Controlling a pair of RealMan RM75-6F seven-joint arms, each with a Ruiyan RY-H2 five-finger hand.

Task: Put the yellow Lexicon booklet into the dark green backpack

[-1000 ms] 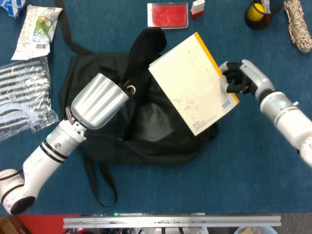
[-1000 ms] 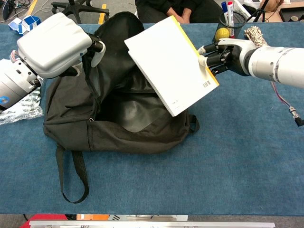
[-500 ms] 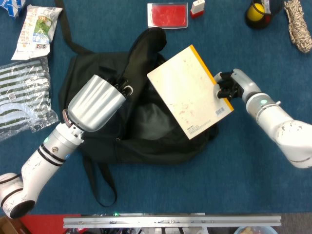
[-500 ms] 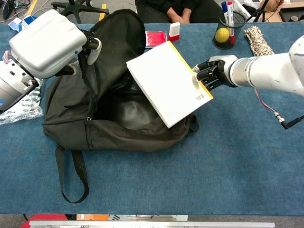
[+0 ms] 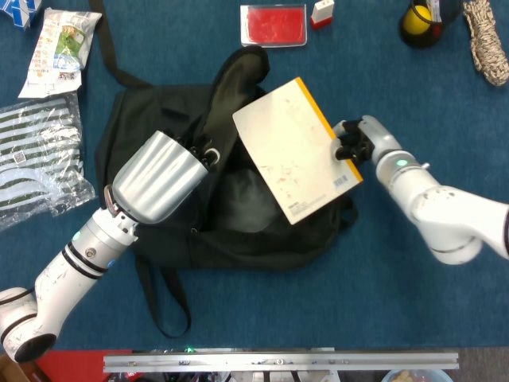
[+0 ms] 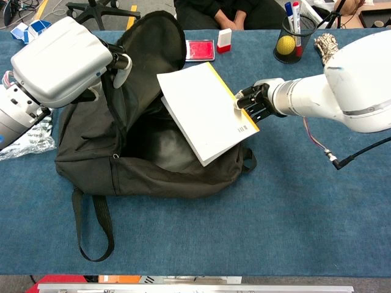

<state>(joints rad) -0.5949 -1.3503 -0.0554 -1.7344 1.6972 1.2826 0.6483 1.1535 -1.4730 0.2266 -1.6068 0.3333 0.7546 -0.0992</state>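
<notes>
The dark green backpack (image 5: 246, 239) (image 6: 153, 177) lies on the blue table with its top flap thrown back and its mouth open. My left hand (image 5: 157, 177) (image 6: 61, 58) grips the upper left rim of the opening and holds it up. My right hand (image 5: 350, 142) (image 6: 253, 104) pinches the right edge of the yellow Lexicon booklet (image 5: 293, 147) (image 6: 204, 113). The booklet shows its white back cover and yellow spine. It is tilted, with its lower corner over the mouth of the backpack; I cannot tell whether that corner is inside.
Along the far edge are a red case (image 5: 273, 24) (image 6: 200, 50), a small white and red box (image 5: 322, 12), a black cup with a yellow ball (image 5: 417, 22) (image 6: 285, 44) and a rope coil (image 5: 485, 32). Plastic packets (image 5: 36, 155) lie left of the backpack.
My right hand has carried the booklet left and down, closer to the backpack's mouth. The left hand still holds the rim up and has barely shifted.
</notes>
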